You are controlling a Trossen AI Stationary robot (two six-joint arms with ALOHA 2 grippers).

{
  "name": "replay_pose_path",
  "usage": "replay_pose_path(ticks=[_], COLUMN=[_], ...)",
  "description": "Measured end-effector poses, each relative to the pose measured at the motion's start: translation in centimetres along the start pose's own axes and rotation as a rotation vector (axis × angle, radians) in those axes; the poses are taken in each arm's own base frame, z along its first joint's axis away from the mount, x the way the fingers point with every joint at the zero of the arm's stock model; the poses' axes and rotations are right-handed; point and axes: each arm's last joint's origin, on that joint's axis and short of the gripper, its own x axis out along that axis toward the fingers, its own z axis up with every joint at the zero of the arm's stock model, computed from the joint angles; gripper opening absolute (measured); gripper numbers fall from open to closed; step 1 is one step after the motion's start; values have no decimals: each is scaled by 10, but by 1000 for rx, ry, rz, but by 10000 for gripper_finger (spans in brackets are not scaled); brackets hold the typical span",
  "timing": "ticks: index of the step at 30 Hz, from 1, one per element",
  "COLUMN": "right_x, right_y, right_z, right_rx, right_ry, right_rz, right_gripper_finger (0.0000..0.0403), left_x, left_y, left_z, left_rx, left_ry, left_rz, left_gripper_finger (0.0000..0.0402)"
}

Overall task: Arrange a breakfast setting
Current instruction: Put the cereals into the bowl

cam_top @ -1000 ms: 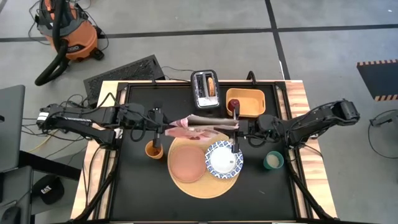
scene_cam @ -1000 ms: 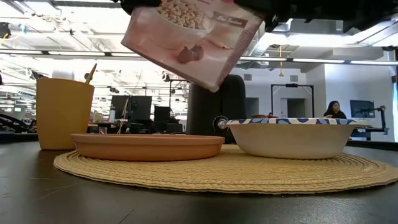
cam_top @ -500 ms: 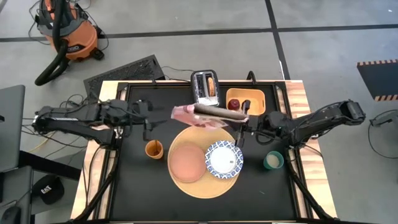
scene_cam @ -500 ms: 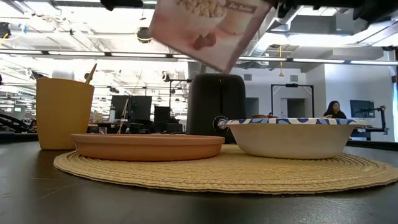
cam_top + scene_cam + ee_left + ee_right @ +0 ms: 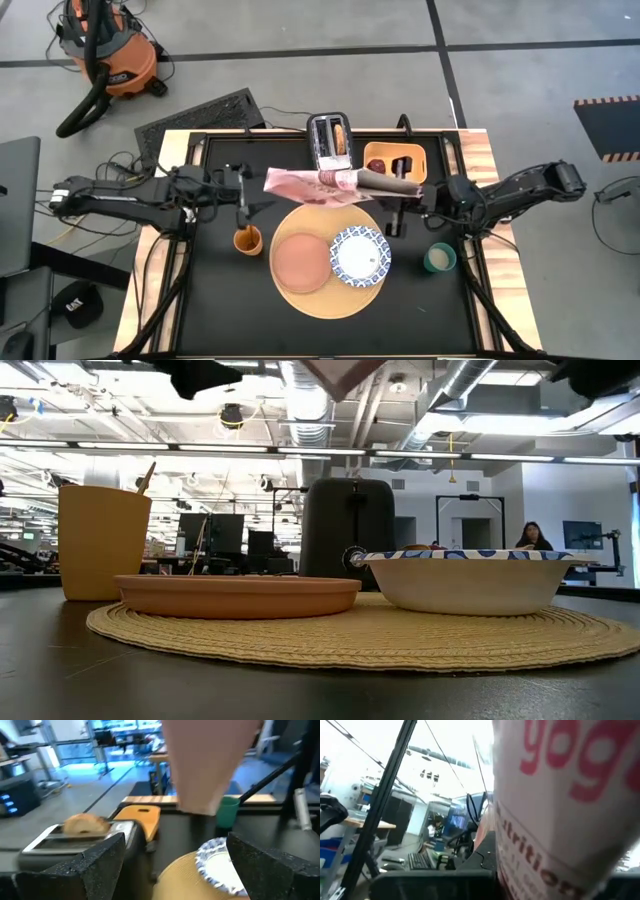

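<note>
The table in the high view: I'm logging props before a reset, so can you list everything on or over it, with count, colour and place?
Placemat: one, tan woven straw, table centre front.
Plate: one, salmon pink, on the placemat's left half.
Dish: one, blue-and-white, on the placemat's right half.
Cereal bag: one, pink, held in the air above the placemat's far edge.
Toaster: one, black and silver, far centre, bread in a slot.
Tray: one, yellow, right of the toaster, with a red apple inside.
Cup: one, orange-yellow, left of the placemat.
Green cup: one, right of the placemat.
Left hand: open, left of the bag.
Right hand: shut on the bag.
</note>
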Motion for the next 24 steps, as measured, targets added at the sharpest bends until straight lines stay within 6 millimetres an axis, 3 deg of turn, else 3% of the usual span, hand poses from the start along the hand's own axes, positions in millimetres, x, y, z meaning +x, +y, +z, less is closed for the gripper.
replay_pose_path(ticks=[8, 17, 20, 24], right_x=[27, 41, 41, 41], right_y=[7, 10, 11, 10], right_z=[-11, -13, -15, -14], right_rx=[-7, -10, -10, -10], right_ry=[-39, -64, -44, -55], right_rz=[38, 71, 79, 75], right_gripper_finger=[23, 23, 23, 23], left_x=[31, 30, 30, 30], left_y=[-7, -9, -11, -11], left_z=[3, 13, 14, 14], left_rx=[-15, -9, 11, 18], left_ry=[-148, -258, -278, -280], left_rz=[-121, -141, -153, -150], left_gripper_finger=[334, 328, 302, 235])
